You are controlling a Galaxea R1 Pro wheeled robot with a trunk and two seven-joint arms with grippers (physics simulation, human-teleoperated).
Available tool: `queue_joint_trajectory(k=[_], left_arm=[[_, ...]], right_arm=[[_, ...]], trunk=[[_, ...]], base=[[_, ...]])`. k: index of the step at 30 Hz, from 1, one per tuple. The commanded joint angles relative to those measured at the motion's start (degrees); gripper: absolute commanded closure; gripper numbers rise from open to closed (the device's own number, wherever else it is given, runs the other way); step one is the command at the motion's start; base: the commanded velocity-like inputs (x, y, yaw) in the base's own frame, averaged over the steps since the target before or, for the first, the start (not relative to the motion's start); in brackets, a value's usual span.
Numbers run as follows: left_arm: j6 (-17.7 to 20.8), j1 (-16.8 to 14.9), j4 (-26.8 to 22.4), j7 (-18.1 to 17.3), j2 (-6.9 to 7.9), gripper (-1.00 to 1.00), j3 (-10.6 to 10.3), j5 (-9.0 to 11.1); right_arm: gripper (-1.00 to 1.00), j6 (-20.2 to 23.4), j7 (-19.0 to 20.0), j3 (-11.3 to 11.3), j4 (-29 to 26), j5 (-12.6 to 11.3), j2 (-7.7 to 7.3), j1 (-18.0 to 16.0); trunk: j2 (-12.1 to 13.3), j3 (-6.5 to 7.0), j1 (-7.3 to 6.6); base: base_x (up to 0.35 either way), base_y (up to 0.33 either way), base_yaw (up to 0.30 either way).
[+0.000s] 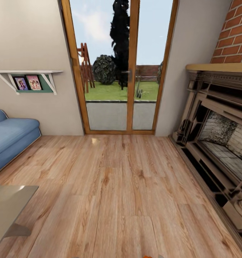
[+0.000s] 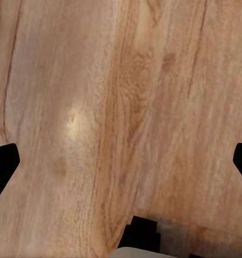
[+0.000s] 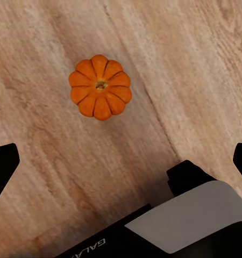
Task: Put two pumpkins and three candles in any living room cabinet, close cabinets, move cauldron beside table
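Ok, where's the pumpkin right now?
The pumpkin sits stem-up on the wooden floor, seen from above in the right wrist view, beyond the right hand's fingertips and untouched; an orange sliver at the head view's bottom edge may be it.

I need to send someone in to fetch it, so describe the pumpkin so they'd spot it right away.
Start from the wooden plank floor of the room with the brick fireplace and glass garden doors. The pumpkin sits alone on bare boards below the right claw: small, ribbed, bright orange, the one vivid thing against the pale wood.
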Motion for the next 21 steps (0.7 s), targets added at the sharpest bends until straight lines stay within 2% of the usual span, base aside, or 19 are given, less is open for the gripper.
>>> queue_joint_trajectory(k=[1, 15, 17, 18, 19, 21], left_arm=[[0.3, 0.0, -0.1, 0.0, -0.04, -1.00, 0.3, -0.5], [-0.1, 0.0, -0.9, -0.2, -0.16, -1.00, 0.5, -0.1], [0.5, 0.0, -3.2, -0.2, -0.17, -1.00, 0.7, 0.1], [1.4, 0.0, -5.9, -0.3, -0.22, -1.00, 0.9, 0.3], [2.7, 0.0, -7.8, -0.3, -0.24, -1.00, 0.9, 0.4], [7.6, 0.0, -11.9, -0.3, -0.33, -1.00, 1.0, 0.6]], right_arm=[[-1.00, -0.1, -0.4, 0.5, -0.1, -0.5, -0.05, 0.0], [-1.00, -0.1, -0.4, 0.4, -0.1, -0.4, -0.20, 0.0], [-1.00, -0.1, -0.4, 0.4, -0.1, -0.4, -0.26, 0.0], [-1.00, -0.1, -0.4, 0.4, -0.1, -0.4, -0.31, 0.0], [-1.00, -0.1, -0.4, 0.4, -0.1, -0.4, -0.36, 0.0], [-1.00, -0.1, -0.4, 0.3, -0.1, -0.4, -0.50, 0.0]], trunk=[[0.0, -0.05, 0.00], [0.0, -0.05, 0.00], [0.0, -0.05, 0.00], [0.0, -0.05, 0.00], [0.0, -0.05, 0.00], [0.0, -0.05, 0.00]], base=[[0.003, -0.022, 0.000], [0.015, 0.039, 0.000], [0.001, 0.001, 0.000], [0.000, 0.000, 0.000], [0.000, 0.000, 0.000], [0.000, 0.000, 0.000]])
